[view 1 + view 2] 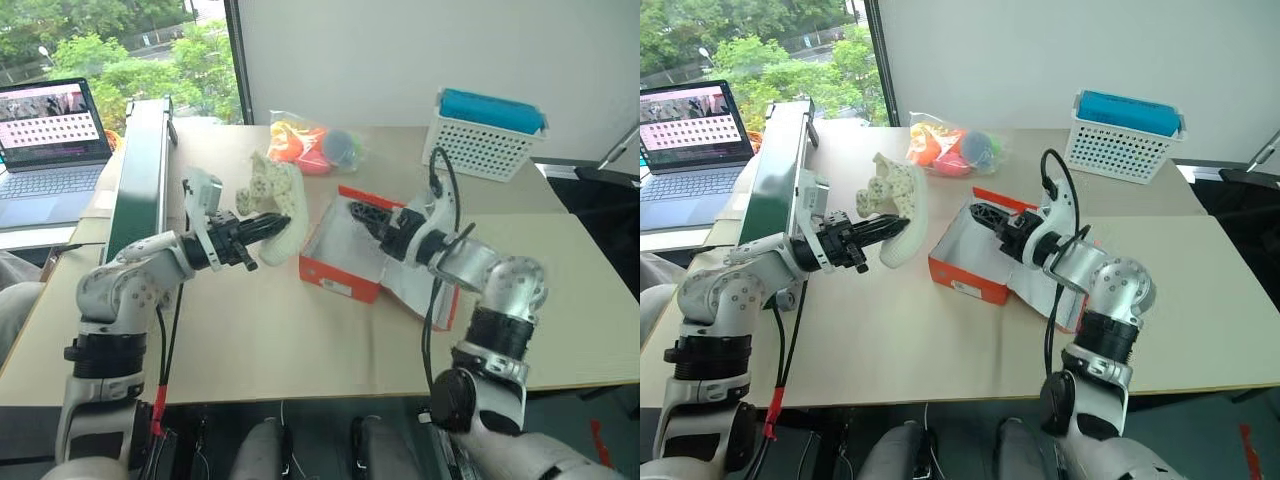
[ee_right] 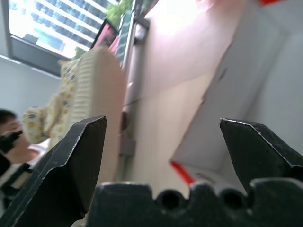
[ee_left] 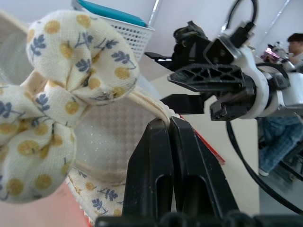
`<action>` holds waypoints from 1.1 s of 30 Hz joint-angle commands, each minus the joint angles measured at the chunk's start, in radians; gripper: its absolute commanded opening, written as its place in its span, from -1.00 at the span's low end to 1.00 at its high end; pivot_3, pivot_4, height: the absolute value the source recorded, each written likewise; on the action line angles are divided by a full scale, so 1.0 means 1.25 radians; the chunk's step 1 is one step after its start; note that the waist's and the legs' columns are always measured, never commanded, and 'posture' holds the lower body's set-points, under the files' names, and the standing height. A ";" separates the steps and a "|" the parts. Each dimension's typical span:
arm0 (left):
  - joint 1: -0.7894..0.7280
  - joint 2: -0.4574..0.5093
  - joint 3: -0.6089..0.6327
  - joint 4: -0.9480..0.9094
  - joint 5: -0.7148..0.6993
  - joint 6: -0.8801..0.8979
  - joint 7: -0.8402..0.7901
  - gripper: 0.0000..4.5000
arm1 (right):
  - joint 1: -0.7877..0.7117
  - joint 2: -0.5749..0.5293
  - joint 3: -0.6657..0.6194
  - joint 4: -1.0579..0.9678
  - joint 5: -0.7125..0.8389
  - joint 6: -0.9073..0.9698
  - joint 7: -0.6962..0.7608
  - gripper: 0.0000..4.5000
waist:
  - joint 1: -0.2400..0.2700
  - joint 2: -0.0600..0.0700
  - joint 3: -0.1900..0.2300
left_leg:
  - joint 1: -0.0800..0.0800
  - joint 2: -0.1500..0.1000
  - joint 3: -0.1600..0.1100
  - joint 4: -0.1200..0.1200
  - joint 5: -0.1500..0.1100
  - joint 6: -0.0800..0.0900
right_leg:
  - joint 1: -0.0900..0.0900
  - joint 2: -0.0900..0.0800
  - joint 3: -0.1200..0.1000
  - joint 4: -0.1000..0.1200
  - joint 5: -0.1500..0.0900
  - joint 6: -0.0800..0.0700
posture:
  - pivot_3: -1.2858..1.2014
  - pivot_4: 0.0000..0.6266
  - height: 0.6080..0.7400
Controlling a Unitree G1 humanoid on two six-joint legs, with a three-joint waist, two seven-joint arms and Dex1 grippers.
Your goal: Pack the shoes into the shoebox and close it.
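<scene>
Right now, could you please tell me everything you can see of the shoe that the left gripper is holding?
The shoe is cream fabric printed with small yellow dots and blue sprigs, with a knotted bow of the same cloth and a pale ribbed sole. The left gripper is shut on its edge, holding it raised off the table, beside the open shoebox and not yet inside.
</scene>
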 commanded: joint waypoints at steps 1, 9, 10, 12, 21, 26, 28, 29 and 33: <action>-0.007 -0.007 -0.002 -0.049 -0.038 0.011 -0.025 -0.97 | -0.065 0.011 -0.042 0.043 0.032 0.067 -0.045 1.00 | -0.001 0.000 0.000 | 0.000 0.000 0.000 0.000 0.000 0.000 | 0.000 0.000 0.000 0.000 0.000 0.000 | 0.03 -0.52 0.38; 0.000 -0.012 -0.022 -0.073 -0.047 0.029 -0.042 -0.97 | -0.154 -0.006 -0.029 0.137 0.014 0.112 -0.034 1.00 | -0.002 0.000 0.000 | 0.000 0.000 0.000 0.000 0.000 0.000 | 0.000 0.000 0.000 0.000 0.000 0.000 | 0.03 -0.52 0.38; 0.002 -0.012 -0.024 -0.075 -0.046 0.028 -0.043 -0.97 | -0.161 -0.009 -0.024 0.142 0.014 0.114 -0.030 1.00 | -0.002 0.000 0.000 | 0.000 0.000 0.000 0.000 0.000 0.000 | 0.000 0.000 0.001 0.000 0.000 0.000 | 0.03 -0.52 0.38; 0.004 -0.014 -0.024 -0.078 -0.046 0.030 -0.041 -0.97 | -0.171 -0.013 -0.021 0.151 0.013 0.117 -0.025 1.00 | -0.003 0.000 0.000 | 0.000 0.000 0.000 0.000 0.000 0.000 | 0.000 0.000 0.001 0.000 0.000 0.000 | 0.03 -0.52 0.38; 0.024 -0.018 -0.023 -0.098 -0.041 0.029 -0.027 -0.97 | -0.181 -0.025 -0.018 0.154 0.016 0.124 0.004 1.00 | -0.003 0.000 0.000 | 0.000 0.000 0.000 0.000 0.000 0.000 | 0.000 0.000 0.001 0.000 0.000 0.000 | 0.03 -0.52 0.38; 0.023 -0.019 -0.023 -0.103 -0.039 0.027 -0.022 -0.97 | -0.163 -0.021 0.025 0.140 -0.001 0.118 0.016 1.00 | -0.003 0.000 0.000 | 0.000 0.000 0.000 0.000 0.000 0.000 | 0.000 0.000 0.001 0.000 0.000 0.000 | 0.03 -0.52 0.38; 0.023 -0.019 -0.023 -0.103 -0.039 0.027 -0.021 -0.99 | -0.155 -0.018 0.040 0.137 -0.006 0.110 0.022 0.89 | -0.003 0.000 0.000 | 0.000 0.000 0.000 0.000 0.000 0.000 | 0.000 0.000 0.001 0.000 0.000 0.000 | 0.03 -0.52 0.38; 0.023 -0.018 -0.023 -0.104 -0.040 0.027 -0.021 -1.00 | -0.154 -0.018 0.044 0.136 -0.007 0.106 0.025 0.78 | -0.003 0.000 0.000 | 0.000 0.000 0.000 0.000 0.000 0.000 | 0.000 0.000 0.001 0.000 0.000 0.000 | 0.03 -0.52 0.38; 0.024 -0.015 -0.021 -0.104 -0.040 0.027 -0.021 -1.00 | -0.147 -0.015 0.055 0.129 -0.013 0.089 0.029 0.23 | -0.003 0.000 0.000 | 0.000 0.000 0.000 0.000 0.000 0.000 | 0.000 0.000 0.001 0.000 0.000 0.000 | 0.03 -0.52 0.38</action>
